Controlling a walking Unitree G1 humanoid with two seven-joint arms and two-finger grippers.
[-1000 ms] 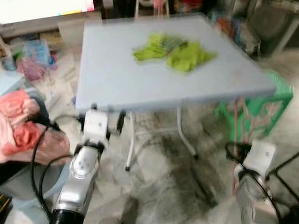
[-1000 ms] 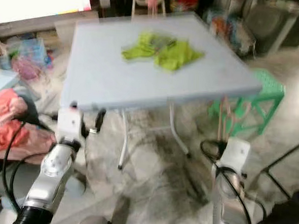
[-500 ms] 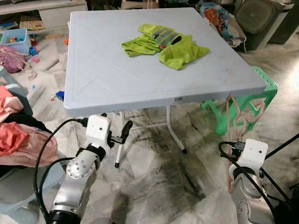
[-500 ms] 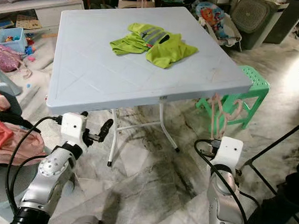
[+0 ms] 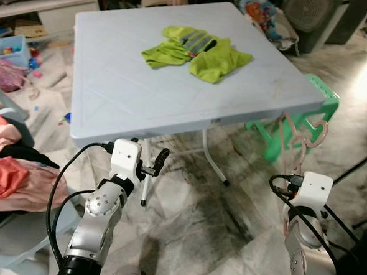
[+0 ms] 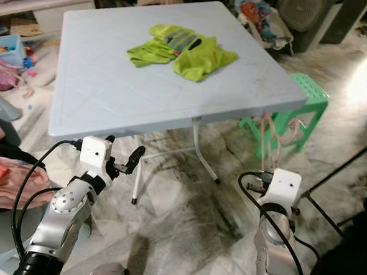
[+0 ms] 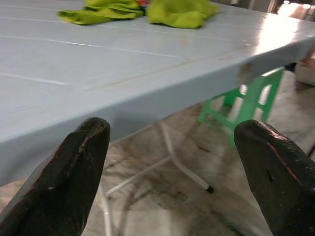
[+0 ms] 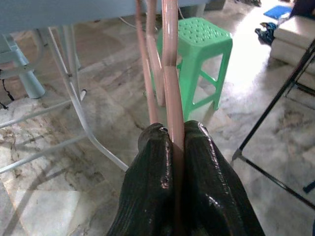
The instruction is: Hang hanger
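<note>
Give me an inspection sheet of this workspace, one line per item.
Surface: grey folding table, marble floor below.
Job's things: pink hanger clamped in the right gripper.
Clutter: yellow-green vest on the table; pink clothes at the robot's left.
Grippers: left gripper open, at the table's near edge.
Cables: black cables along both arms.
Surroundings: green stool beside the table; toys on the floor.

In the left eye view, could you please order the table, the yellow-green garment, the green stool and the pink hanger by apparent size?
1. Table, clearly largest.
2. Yellow-green garment.
3 and 4. Green stool and pink hanger in the right gripper: too alike to rank, since the table hides part of the stool.
</note>
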